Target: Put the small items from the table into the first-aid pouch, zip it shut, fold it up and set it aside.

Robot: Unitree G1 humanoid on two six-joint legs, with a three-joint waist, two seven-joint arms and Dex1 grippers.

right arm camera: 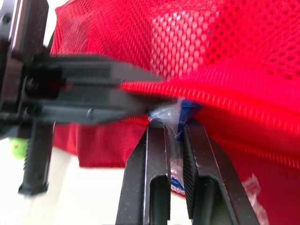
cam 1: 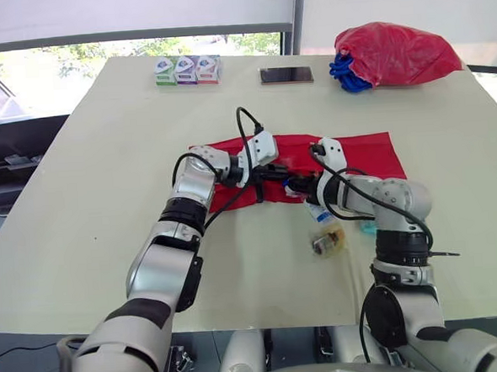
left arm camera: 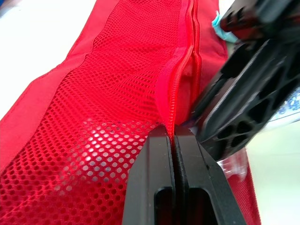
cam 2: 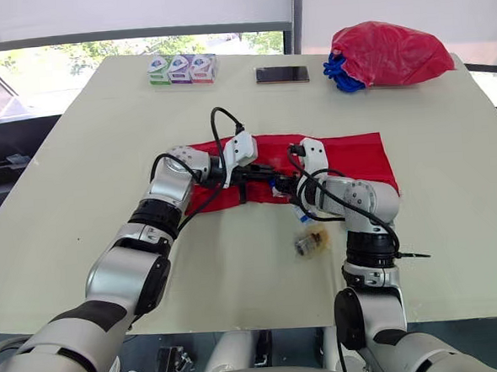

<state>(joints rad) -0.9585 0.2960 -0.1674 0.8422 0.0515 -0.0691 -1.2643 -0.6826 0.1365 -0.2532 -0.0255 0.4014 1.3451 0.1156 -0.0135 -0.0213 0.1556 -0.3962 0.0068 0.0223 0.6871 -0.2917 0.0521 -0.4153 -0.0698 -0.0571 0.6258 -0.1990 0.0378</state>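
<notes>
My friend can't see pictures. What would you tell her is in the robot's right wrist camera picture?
The right gripper pinches a clear packet with something blue inside, right at the edge of the red mesh pouch. The left gripper is clamped on that same pouch edge close beside it.

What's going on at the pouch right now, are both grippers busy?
The left gripper is pinching the zipper edge of the red pouch's mesh pocket. The right gripper grips a clear-wrapped packet with blue on it, right at that opening. Another wrapped item lies on the table nearer the robot, so packing isn't finished and the zip is open.
</notes>
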